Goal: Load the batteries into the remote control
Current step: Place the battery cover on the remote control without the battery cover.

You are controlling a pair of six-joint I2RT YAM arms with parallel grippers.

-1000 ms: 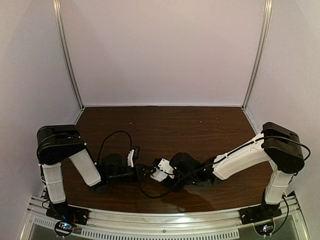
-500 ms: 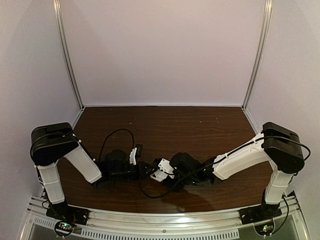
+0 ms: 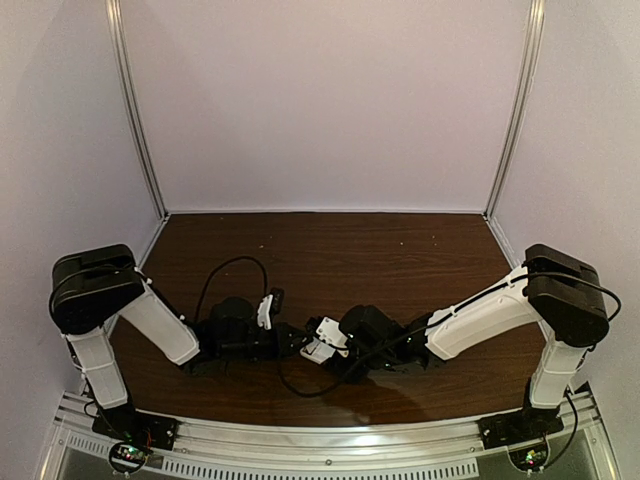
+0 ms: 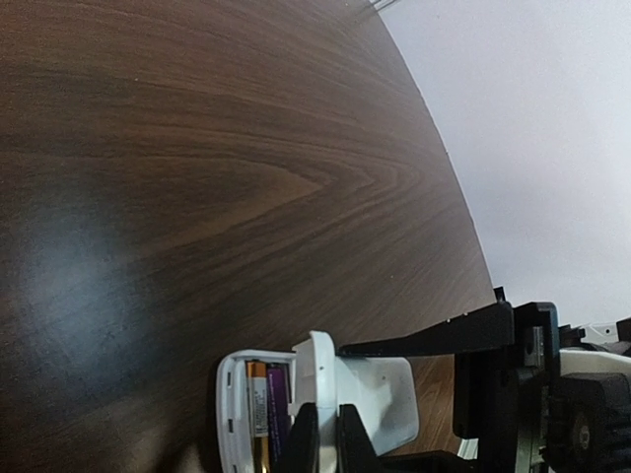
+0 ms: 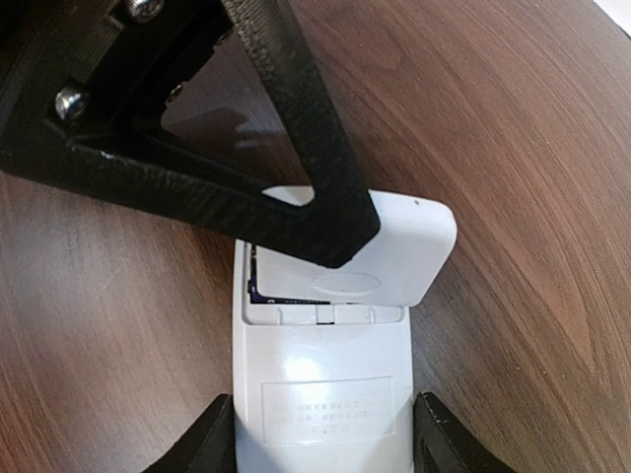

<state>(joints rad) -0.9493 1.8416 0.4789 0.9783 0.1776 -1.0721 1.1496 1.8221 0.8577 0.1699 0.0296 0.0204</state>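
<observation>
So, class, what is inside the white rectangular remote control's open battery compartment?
The remote control holds a gold-brown cylindrical battery and a dark purple battery side by side. From the right wrist, the white plastic cover hides most of both.

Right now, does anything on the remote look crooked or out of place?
Yes: the battery cover sits crooked over the back of the remote control, one corner jutting past its side, so the compartment is partly open and the batteries show. The left gripper pinches the cover's edge.
</observation>
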